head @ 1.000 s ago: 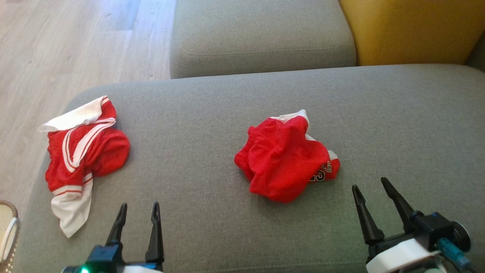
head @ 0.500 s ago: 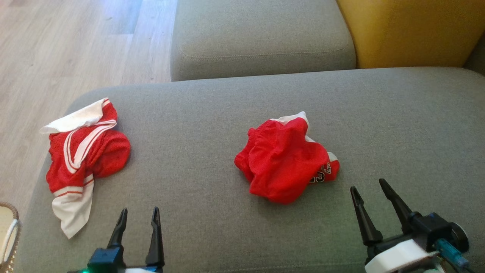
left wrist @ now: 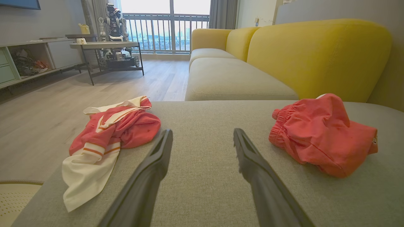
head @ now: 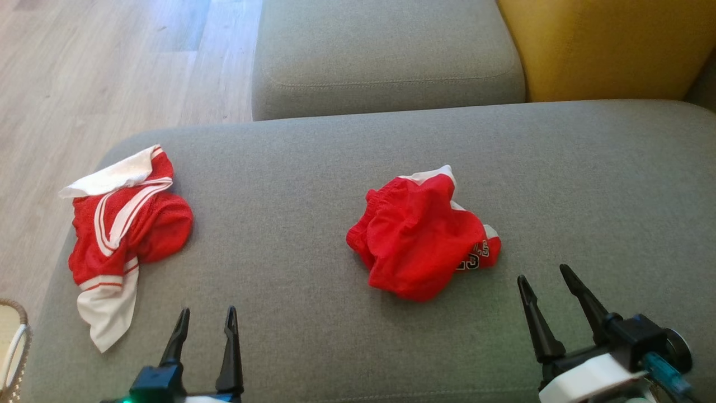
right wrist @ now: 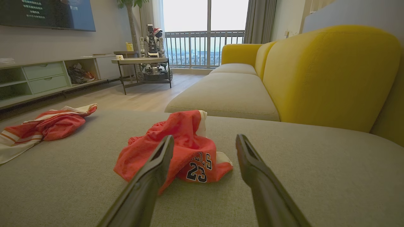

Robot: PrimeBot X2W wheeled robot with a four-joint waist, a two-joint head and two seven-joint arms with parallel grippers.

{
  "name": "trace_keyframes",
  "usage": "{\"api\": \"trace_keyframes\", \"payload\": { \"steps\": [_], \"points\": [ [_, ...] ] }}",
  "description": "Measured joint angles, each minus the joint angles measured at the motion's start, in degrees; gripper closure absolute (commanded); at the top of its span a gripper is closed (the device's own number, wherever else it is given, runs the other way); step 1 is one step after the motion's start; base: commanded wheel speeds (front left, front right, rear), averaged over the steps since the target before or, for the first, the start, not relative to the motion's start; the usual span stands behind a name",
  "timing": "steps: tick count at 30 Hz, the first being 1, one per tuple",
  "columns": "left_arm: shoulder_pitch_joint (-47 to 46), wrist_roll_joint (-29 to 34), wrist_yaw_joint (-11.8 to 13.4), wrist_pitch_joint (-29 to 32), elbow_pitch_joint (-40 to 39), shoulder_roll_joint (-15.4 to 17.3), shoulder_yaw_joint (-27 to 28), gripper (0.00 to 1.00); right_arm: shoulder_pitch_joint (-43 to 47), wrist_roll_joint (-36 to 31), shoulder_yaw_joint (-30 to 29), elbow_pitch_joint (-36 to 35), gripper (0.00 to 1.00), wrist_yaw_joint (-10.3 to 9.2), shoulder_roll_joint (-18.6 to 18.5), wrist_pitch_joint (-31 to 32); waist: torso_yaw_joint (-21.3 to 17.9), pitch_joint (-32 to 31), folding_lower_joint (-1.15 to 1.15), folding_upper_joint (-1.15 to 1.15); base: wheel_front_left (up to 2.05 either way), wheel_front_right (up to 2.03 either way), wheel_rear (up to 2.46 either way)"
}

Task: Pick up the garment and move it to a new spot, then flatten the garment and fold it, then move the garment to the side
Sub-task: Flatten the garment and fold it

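Observation:
A crumpled red garment [head: 420,235] with white trim and a number print lies in the middle of the grey sofa seat [head: 291,184]; it is also in the left wrist view [left wrist: 322,135] and the right wrist view [right wrist: 180,148]. A second red and white garment [head: 120,224] lies bunched at the seat's left edge [left wrist: 107,138]. My left gripper [head: 207,309] stands open at the lower left, between the two garments [left wrist: 202,130], touching neither. My right gripper [head: 542,273] is open just right of and nearer than the middle garment, its fingers empty [right wrist: 205,136].
A second grey seat cushion [head: 386,50] and a yellow backrest [head: 609,45] lie beyond. Wooden floor [head: 84,73] runs along the left. A woven basket rim [head: 14,341] sits at the lower left corner. A side table with a robot [left wrist: 110,37] stands across the room.
The head camera has tilted a touch, shifting the whole picture slightly down. Garments and both grippers keep their places.

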Motion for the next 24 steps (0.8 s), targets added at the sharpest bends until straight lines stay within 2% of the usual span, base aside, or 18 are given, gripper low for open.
{"api": "trace_keyframes", "payload": {
  "steps": [8, 11, 19, 21, 24],
  "points": [
    [-0.1, 0.0, -0.1, 0.0, 0.2, 0.0, 0.4, 0.0, 0.0, 0.0, 0.8, 0.0, 0.0, 0.0, 0.0, 0.0, -0.9, 0.4, 0.0, 0.0, 0.0, 0.0, 0.0],
    [-2.0, 0.1, -1.5, 0.0, 2.0, 0.0, 0.3, 0.0, -0.1, -0.5, 1.3, 0.0, 0.0, 0.0, 0.0, 0.0, -2.0, 1.3, 0.0, 0.0, 0.0, 0.0, 0.0],
    [-21.5, 0.0, -6.9, 0.7, 13.2, -0.4, -3.4, 0.0, -1.3, -1.6, 1.4, -0.8, 0.0, 0.0, 0.0, 0.0, -6.1, 5.6, 0.01, 0.0, 0.0, 0.0, 0.0],
    [-26.9, 0.0, -8.2, 4.2, 16.8, -0.5, -5.1, 0.0, -2.4, -1.6, 1.4, -1.3, 0.0, 0.0, 0.0, 0.0, -7.0, 7.2, 0.0, 0.0, 0.0, 0.0, 0.0],
    [-35.2, 0.8, -7.7, 10.1, 20.7, -0.9, -6.6, 0.0, -4.7, -2.0, 1.3, -2.5, 0.0, 0.0, 0.0, 0.0, -8.1, 10.5, 0.0, 0.0, 0.0, 0.0, 0.0]
  ]
}}
